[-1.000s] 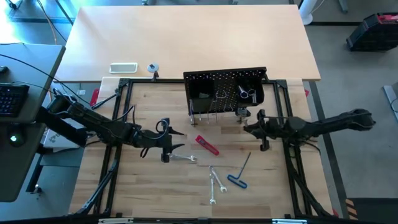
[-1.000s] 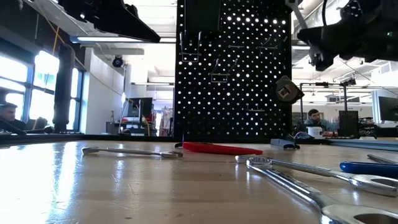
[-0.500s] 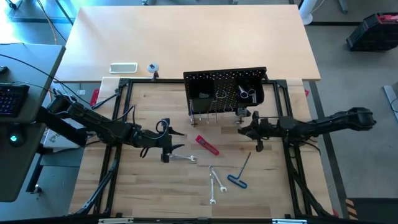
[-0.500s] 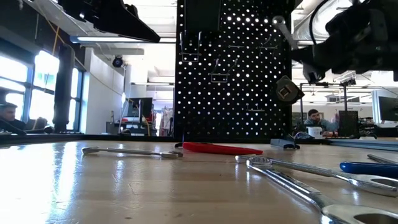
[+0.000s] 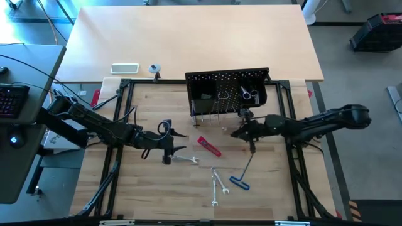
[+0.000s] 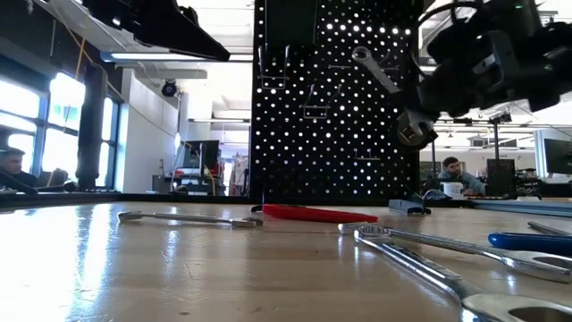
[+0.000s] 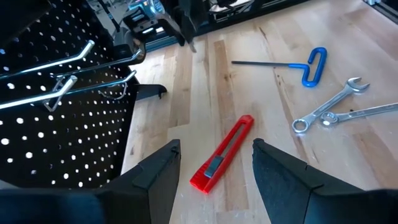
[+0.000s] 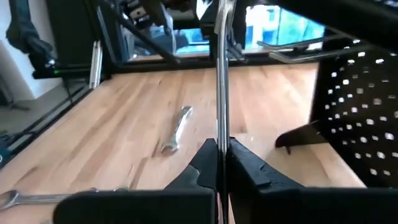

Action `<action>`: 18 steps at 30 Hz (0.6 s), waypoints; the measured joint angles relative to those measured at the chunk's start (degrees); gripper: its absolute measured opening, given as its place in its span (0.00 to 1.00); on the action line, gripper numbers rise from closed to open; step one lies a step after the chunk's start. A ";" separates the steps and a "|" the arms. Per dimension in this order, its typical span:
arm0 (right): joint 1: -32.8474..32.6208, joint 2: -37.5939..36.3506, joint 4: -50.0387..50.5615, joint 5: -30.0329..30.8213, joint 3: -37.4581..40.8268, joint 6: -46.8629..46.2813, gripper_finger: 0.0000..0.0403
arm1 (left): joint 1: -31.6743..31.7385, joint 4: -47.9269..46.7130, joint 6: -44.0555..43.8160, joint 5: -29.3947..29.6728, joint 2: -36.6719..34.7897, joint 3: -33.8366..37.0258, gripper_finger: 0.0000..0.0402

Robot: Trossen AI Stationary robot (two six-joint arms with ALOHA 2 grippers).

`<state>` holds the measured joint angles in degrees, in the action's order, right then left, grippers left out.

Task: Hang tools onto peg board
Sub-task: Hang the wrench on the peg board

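The black peg board [image 5: 227, 94] stands upright at the far middle of the wooden table. My right gripper [image 5: 234, 133] hovers in front of it, shut on a slim silver wrench [image 6: 374, 70] that shows against the board's holes in the low view. My left gripper [image 5: 174, 142] waits open above the table at the left, with the red-handled tool [image 7: 222, 162] lying beyond its fingers. Flat on the table lie one silver wrench [image 5: 185, 159], two more wrenches [image 5: 218, 185], and the black key with the blue end [image 5: 242, 173]. My right gripper pinches the wrench's shaft [image 8: 220, 134] between its two fingers [image 8: 244, 163], and the shaft runs on ahead of them. The fingers come from the table's right, nearly level. The wrench is lifted clear of the table and slants upward, its ring end [image 6: 359, 55] free in front of the board.
Metal hooks [image 7: 68, 84] stick out of the board, and a small round object [image 6: 412, 132] hangs at its right side. A white tray [image 5: 124, 68] lies on the far table. The black tubular frame [image 5: 119, 129] borders the work area. People [image 6: 451, 174] sit in the room behind.
My right gripper has moved toward the table's left along the front of the peg board and sunk a little, staying shut on the wrench. In the low view the wrench has come from the board's right edge to in front of its holes.
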<state>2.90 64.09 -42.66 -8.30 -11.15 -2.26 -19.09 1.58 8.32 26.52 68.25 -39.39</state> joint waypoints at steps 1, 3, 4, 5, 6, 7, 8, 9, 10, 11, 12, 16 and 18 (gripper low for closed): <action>0.34 1.02 -0.54 -1.01 -0.41 0.44 0.02 | 0.00 -0.02 -0.18 -0.29 0.00 0.01 0.47; 1.14 2.54 -1.88 -1.94 -0.55 0.72 0.01 | -0.01 -0.12 -0.21 -0.49 0.00 0.00 0.47; 1.70 3.18 -2.15 -1.91 -0.55 0.58 0.01 | -0.02 -0.18 -0.21 -0.50 0.00 0.01 0.47; 2.30 3.72 -2.16 -1.83 -0.55 0.16 0.01 | -0.02 -0.30 -0.21 -0.51 0.00 0.00 0.47; 2.84 4.19 -2.18 -1.83 -0.55 -0.37 0.01 | -0.02 -0.38 -0.20 -0.51 0.00 -0.01 0.47; 3.28 4.68 -2.19 -1.93 -0.55 -0.65 0.01 | -0.02 -0.38 -0.22 -0.50 0.00 0.01 0.47; 3.61 5.20 -2.23 -2.19 -0.55 -0.80 0.01 | -0.02 -0.42 -0.20 -0.50 0.00 0.01 0.47; 3.78 5.60 -2.25 -2.43 -0.55 -1.06 0.01 | -0.02 -0.42 -0.19 -0.50 0.00 0.00 0.47; 3.93 5.88 -2.28 -2.81 -0.55 -1.28 0.01 | -0.02 -0.42 -0.11 -0.50 0.00 0.01 0.47; 3.98 6.11 -2.60 -3.09 -0.57 -1.36 0.01 | -0.02 -0.42 0.21 -0.50 0.00 0.00 0.47; 3.98 6.38 -2.70 -3.38 -0.80 -1.36 0.01 | -0.02 -0.42 0.28 -0.50 0.00 0.00 0.47; 3.98 7.40 -2.41 -3.97 -2.28 -0.75 0.01 | -0.02 -0.39 0.31 -0.50 0.00 0.01 0.47; 4.25 8.19 -2.00 -3.74 -3.10 -0.44 0.01 | -0.02 -0.40 0.30 -0.48 0.00 0.01 0.47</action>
<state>7.15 72.28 -44.65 -12.04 -14.25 -2.70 -19.11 1.19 8.62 26.04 68.25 -39.38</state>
